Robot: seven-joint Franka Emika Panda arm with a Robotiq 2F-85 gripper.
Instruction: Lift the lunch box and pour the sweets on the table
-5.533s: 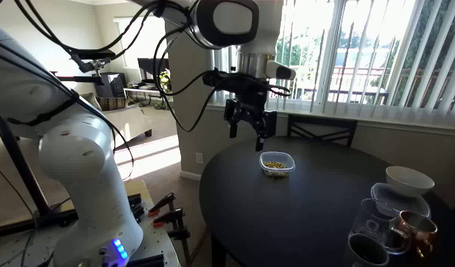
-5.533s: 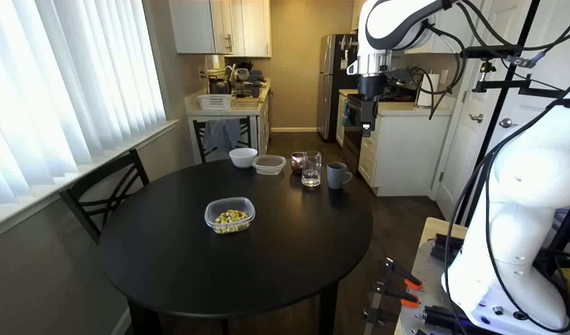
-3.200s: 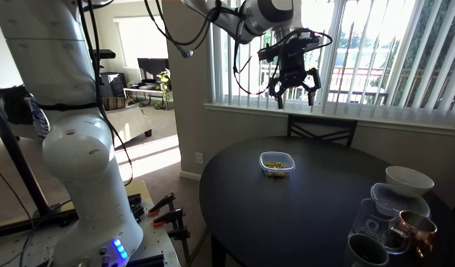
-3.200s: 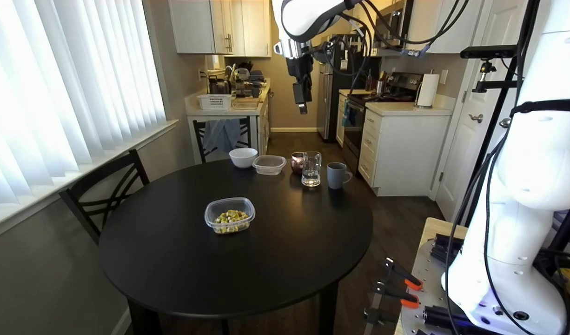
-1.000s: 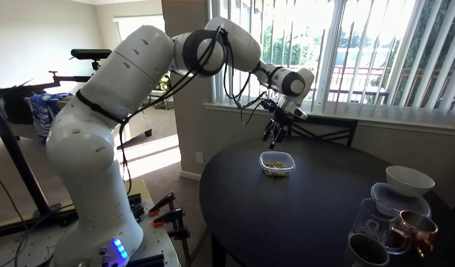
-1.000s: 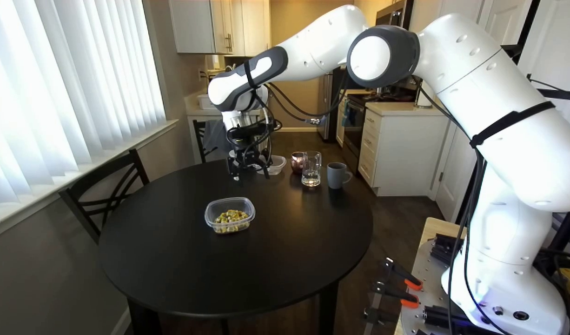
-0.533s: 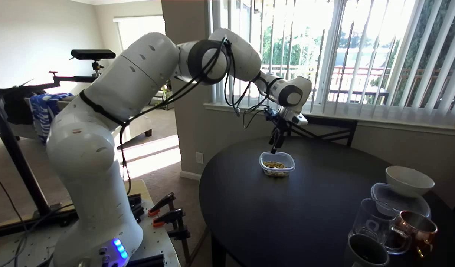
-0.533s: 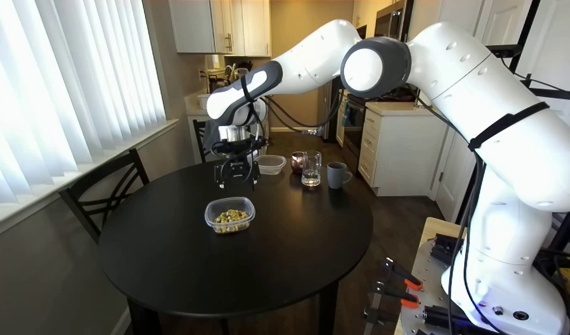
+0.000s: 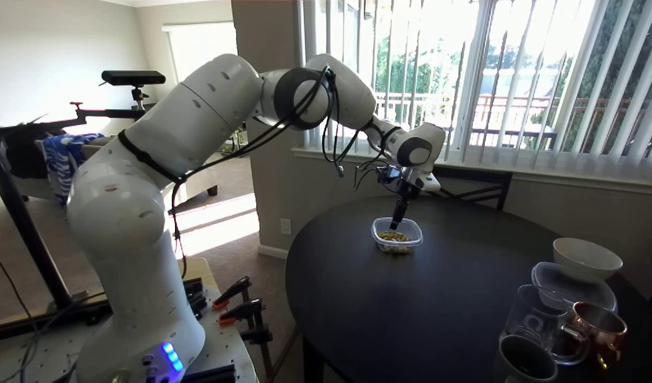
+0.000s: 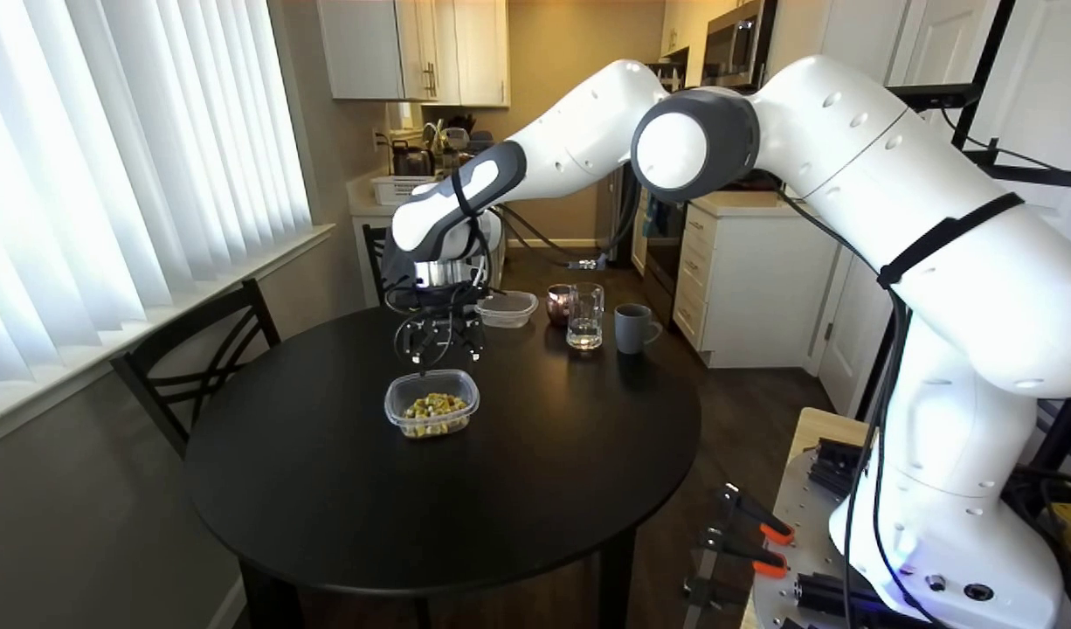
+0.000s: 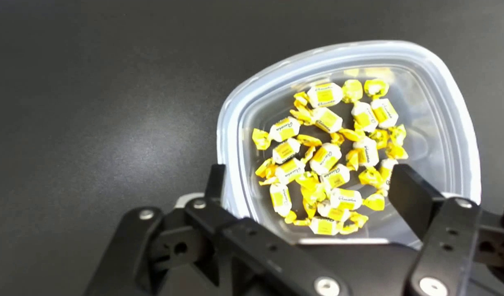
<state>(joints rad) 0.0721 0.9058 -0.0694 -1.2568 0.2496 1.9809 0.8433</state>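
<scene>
The lunch box, a clear squarish plastic container, stands upright on the black round table (image 10: 431, 515) in both exterior views (image 9: 417, 237) (image 10: 389, 409). It holds several yellow-and-white wrapped sweets (image 11: 326, 158), also seen in both exterior views (image 9: 394, 236) (image 10: 433, 409). My gripper (image 11: 309, 170) is open and empty, pointing down. In the exterior views its fingertips (image 9: 394, 225) (image 10: 449, 362) are just above or at the box's window-side rim. In the wrist view the left finger lies just outside the rim (image 11: 227, 135), and the right finger overlaps the box's inside. I cannot tell whether they touch.
A white bowl (image 9: 586, 258), another clear container (image 10: 506, 321), a glass mug (image 10: 585, 328), a copper mug (image 9: 600, 327) and a grey mug (image 10: 632, 330) stand together near the table's edge. A dark chair (image 10: 203, 367) stands by the window.
My arm has reached out over the table. The open gripper has come down from high up to the box's rim and turned on the way. The box and sweets have not moved.
</scene>
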